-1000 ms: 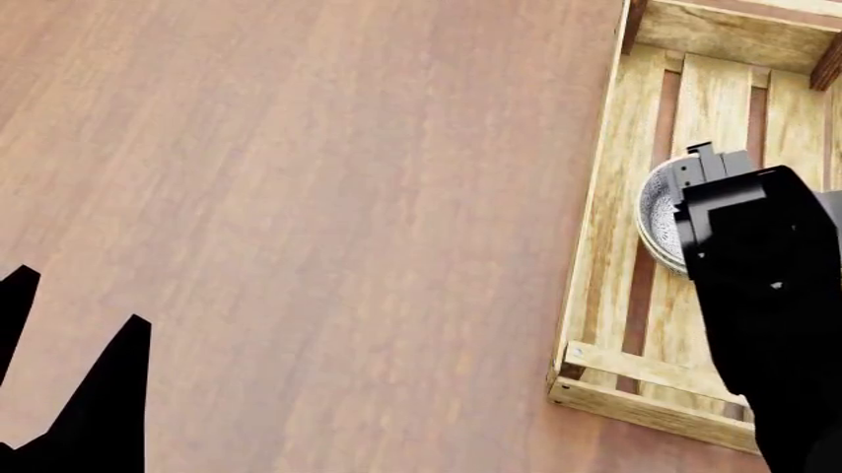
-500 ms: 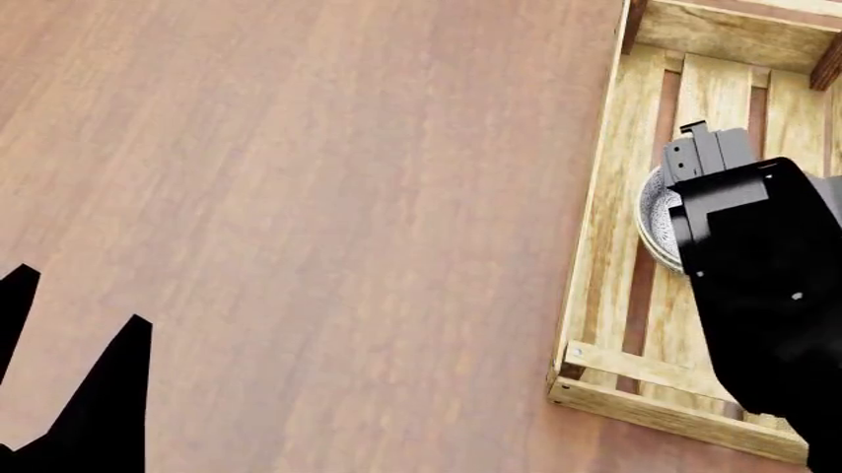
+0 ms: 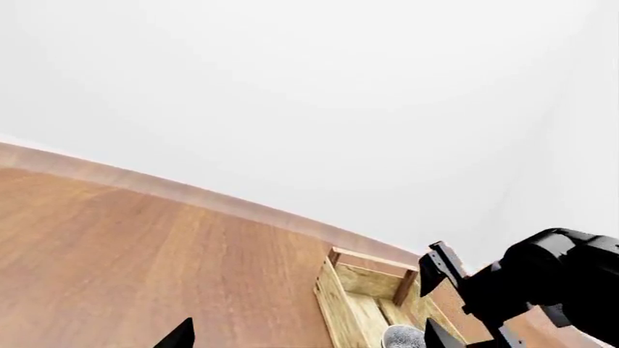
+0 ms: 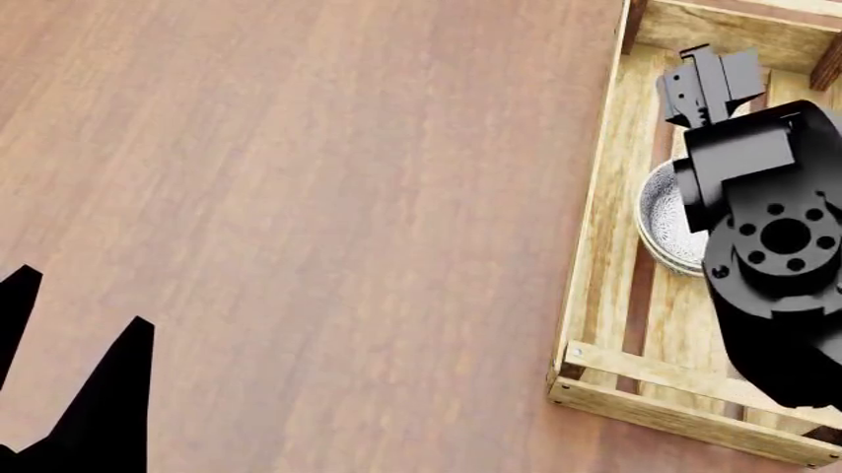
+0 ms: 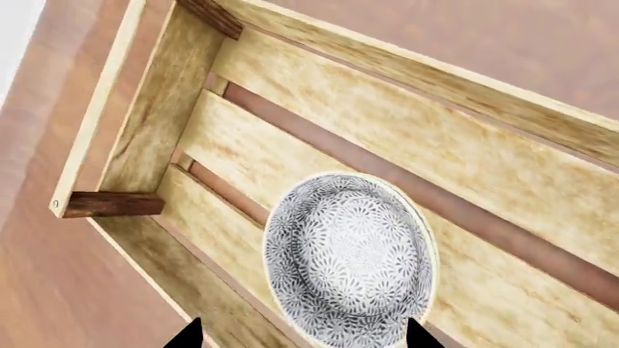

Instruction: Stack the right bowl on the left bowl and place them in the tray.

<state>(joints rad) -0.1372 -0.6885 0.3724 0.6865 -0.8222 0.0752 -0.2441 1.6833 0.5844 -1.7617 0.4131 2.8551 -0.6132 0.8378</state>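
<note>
My right arm (image 4: 776, 266) was matte black all over, built of blocky, rounded housings. Its wrist joint showed a round flange face with a ring of small bolt holes around a central hub. Beyond it sat a squared black bracket and the ridged right gripper (image 4: 711, 84). My left gripper (image 4: 79, 394) showed only as flat black pointed fingers, like jagged silhouettes.

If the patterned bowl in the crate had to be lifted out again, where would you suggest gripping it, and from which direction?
Grip the bowl by its rim, coming straight down from above. It sits upright and open on the slatted floor of the tray, whose walls would likely block a sideways approach. One finger inside and one outside the thin edge should hold best. The right gripper already hangs above the tray.
</note>
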